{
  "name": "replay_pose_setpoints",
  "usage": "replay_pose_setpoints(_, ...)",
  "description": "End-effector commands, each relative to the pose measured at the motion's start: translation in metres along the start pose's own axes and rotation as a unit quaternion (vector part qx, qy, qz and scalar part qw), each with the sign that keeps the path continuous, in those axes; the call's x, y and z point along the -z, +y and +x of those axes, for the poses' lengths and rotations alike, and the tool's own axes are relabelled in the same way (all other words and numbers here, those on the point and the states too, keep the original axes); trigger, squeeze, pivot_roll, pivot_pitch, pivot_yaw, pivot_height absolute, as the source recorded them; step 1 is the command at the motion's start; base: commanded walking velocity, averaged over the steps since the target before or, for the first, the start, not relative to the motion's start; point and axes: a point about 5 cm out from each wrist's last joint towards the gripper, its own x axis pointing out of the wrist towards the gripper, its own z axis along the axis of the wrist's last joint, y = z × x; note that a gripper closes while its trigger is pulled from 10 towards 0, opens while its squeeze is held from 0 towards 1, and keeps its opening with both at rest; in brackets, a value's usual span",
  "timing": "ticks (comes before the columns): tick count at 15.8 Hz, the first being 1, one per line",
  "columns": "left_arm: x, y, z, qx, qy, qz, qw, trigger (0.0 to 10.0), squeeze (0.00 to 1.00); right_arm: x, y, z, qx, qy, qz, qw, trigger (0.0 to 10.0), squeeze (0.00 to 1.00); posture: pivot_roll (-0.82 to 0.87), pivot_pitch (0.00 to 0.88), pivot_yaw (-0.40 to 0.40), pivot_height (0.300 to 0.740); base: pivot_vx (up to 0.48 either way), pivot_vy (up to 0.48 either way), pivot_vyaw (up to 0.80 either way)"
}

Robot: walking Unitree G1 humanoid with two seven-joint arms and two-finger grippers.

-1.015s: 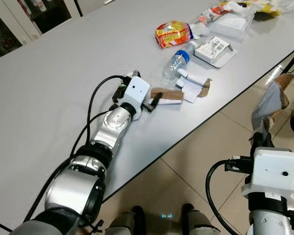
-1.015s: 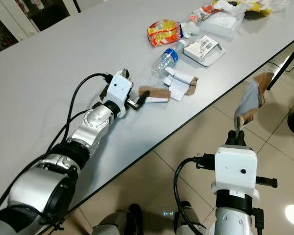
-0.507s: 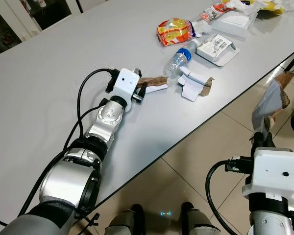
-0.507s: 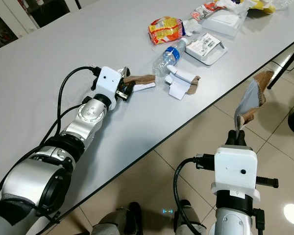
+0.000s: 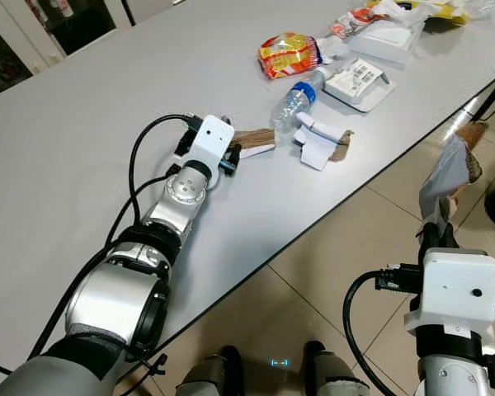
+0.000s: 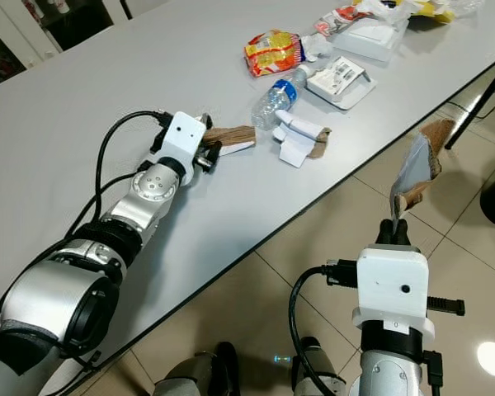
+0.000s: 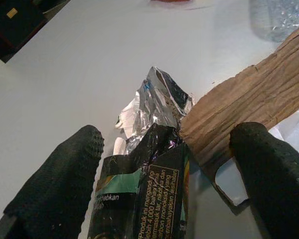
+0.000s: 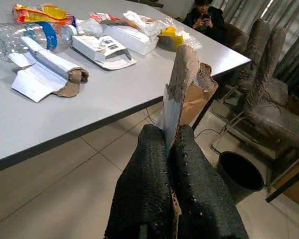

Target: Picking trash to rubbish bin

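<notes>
Right gripper (image 8: 169, 149) is held nearest, off the table (image 5: 82, 107) edge over the floor — fingers clenched on a torn cardboard scrap (image 8: 187, 82). Left gripper (image 7: 172, 164) is spread open on the table, a foil wrapper (image 7: 149, 149) lying between its fingers beside brown cardboard (image 7: 249, 94). Fingers should be closed on the wrapper alone — cardboard overlaps. Beyond it: plastic bottle (image 5: 294, 101), folded paper (image 5: 318, 147), snack bag (image 5: 287, 54). Rubbish bin (image 8: 239, 172) is seen on the floor to the right of the right gripper.

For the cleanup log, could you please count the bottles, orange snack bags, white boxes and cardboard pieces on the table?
Bottles: 1
Orange snack bags: 1
White boxes: 2
Cardboard pieces: 2
Total: 6
</notes>
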Motion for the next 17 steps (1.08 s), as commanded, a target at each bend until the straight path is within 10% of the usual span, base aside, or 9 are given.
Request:
replay_pose_setpoints(1, 0.043, 0.001, -0.011, 0.005, 0.102, 0.008, 0.995, 10.0, 0.0, -0.006, 0.0, -0.003, 0.005, 0.002, 0.023, 1.0, 10.0, 0.0, -0.15, 0.279, 0.129, 0.74, 0.0, 0.0, 0.0)
replay_pose_setpoints(3, 0.052, -0.004, -0.015, 0.035, 0.126, 0.009, 0.991, 10.0, 0.0, -0.006, 0.0, -0.004, 0.003, 0.002, 0.023, 1.0, 10.0, 0.0, -0.15, 0.279, 0.129, 0.74, 0.0, 0.0, 0.0)
replay_pose_setpoints(4, 0.058, -0.009, -0.017, 0.065, 0.142, 0.02, 0.988, 0.0, 0.0, -0.006, 0.0, -0.004, 0.003, 0.003, 0.024, 1.0, 10.0, 0.0, -0.15, 0.279, 0.129, 0.74, 0.0, 0.0, 0.0)
replay_pose_setpoints(17, 0.081, -0.027, -0.03, 0.152, 0.208, 0.008, 0.966, 0.0, 0.0, -0.004, 0.003, -0.002, -0.006, 0.005, 0.024, 1.0, 10.0, 0.0, -0.16, 0.272, 0.13, 0.74, 0.0, 0.0, 0.0)
